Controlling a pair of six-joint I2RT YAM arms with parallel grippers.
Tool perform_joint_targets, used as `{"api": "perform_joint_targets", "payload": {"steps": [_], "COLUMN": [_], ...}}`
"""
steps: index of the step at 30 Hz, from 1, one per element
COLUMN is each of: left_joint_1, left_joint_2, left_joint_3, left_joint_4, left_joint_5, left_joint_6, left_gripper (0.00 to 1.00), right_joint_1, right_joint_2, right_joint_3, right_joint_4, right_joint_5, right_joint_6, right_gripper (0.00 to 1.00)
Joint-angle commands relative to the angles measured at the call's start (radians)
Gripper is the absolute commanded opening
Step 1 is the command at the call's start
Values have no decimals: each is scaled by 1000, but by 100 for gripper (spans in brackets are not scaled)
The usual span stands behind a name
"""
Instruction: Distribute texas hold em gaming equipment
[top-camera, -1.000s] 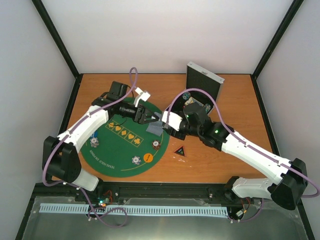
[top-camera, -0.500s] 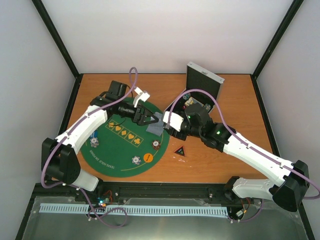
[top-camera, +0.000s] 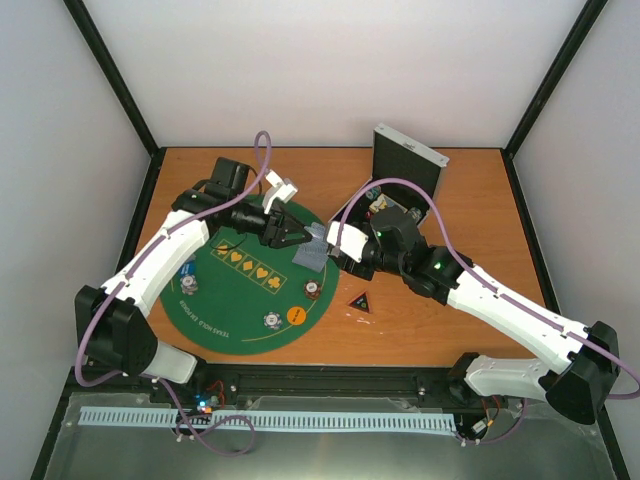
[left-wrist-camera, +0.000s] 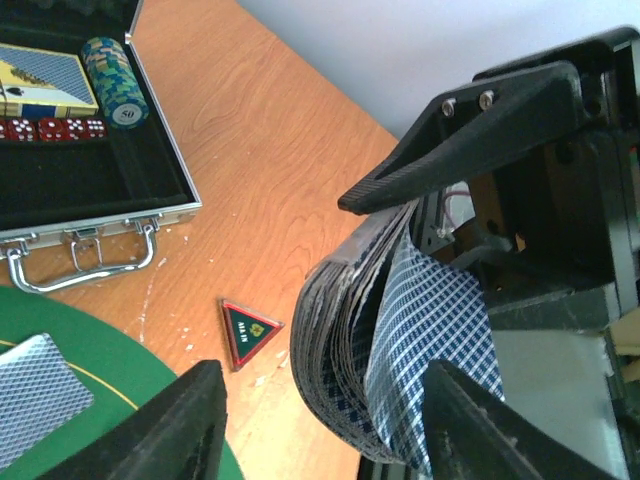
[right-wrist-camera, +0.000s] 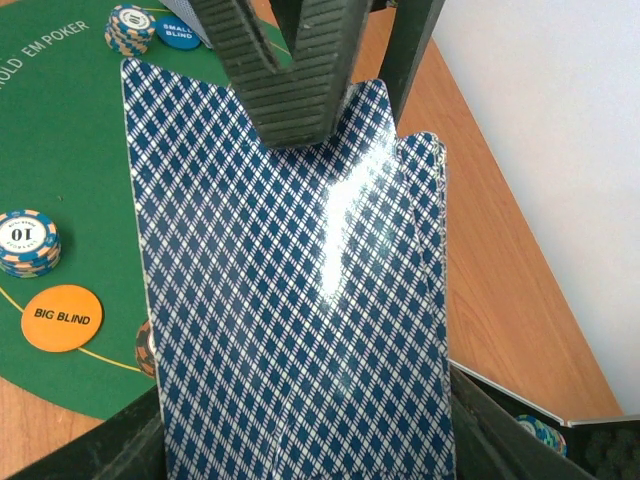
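Right gripper (left-wrist-camera: 400, 235): clamped on bowed deck of blue-checked playing cards (right-wrist-camera: 290, 300), frame centre. Left gripper (left-wrist-camera: 315, 415): fingers spread, around deck. Black triangular marker (top-camera: 360, 301): lower centre, on wooden table (top-camera: 470, 200).

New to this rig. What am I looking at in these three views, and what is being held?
Two white robot arms are bolted at the near edge of a wooden table. The overhead view is from a fixed camera above and behind them; the other two come from cameras on each wrist, looking along that arm's own fingers.

The right gripper is shut on a deck of cards, fanned at one edge. The left gripper has reached in over the deck; its open fingers frame the left wrist view, and one finger presses the top card in the right wrist view.

On the table lies a round green felt mat with poker chips, an orange "BIG BLIND" disc and a dealt card. Beside the mat is a black triangular marker. Behind stands an open silver case holding more chips, dice and a card box.
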Motion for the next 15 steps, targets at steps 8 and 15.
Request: {"api": "perform_joint_targets", "payload": {"steps": [8,15], "left_joint_1": [-6,-6], "left_joint_2": [-8,-17], "left_joint_3": [45,50], "left_joint_4": [-16,-30], "left_joint_5": [53,5], "left_joint_6": [20,34], "left_gripper": [35,39], "right_joint_1": [6,6], "right_joint_2": [-23,-26], "right_joint_3": [-6,-10], "right_joint_4": [21,17], "right_joint_5": [11,15], "right_joint_6": [12,9], "right_gripper": [52,52]}}
